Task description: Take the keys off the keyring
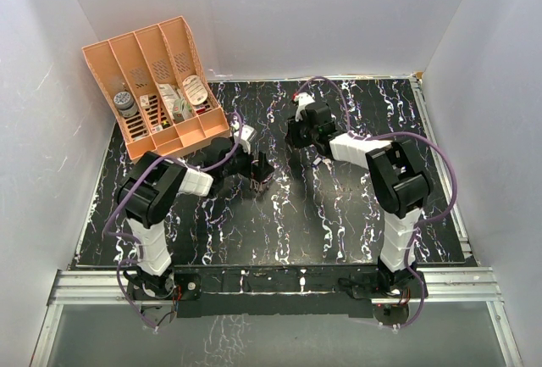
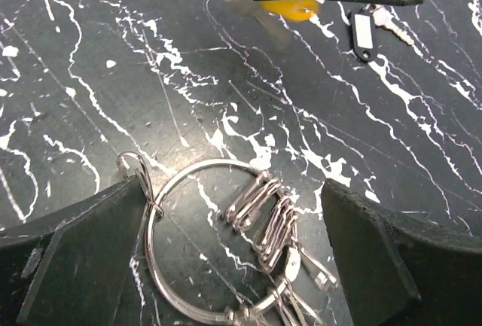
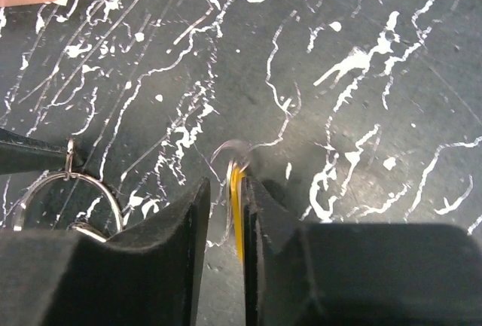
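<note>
your right gripper (image 3: 227, 183) pinches the yellow key (image 3: 235, 207) in a narrow grip, low in the right wrist frame. your left gripper (image 2: 233, 190) stands wide over the marbled table (image 2: 90, 77). the keyring (image 2: 199, 166) lies flat between its fingers at lower centre, clips bunched on it. the black key (image 2: 363, 32) lies apart, upper right of that frame.

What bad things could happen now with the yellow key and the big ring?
1. The right fingers pinch just the thin edge of the yellow key, so it might slip out and drop.
2. The left fingers stand open on either side of the keyring. Nothing clamps it, so a bump could slide it.
3. The black key lies near the right fingers and could get knocked.
</note>
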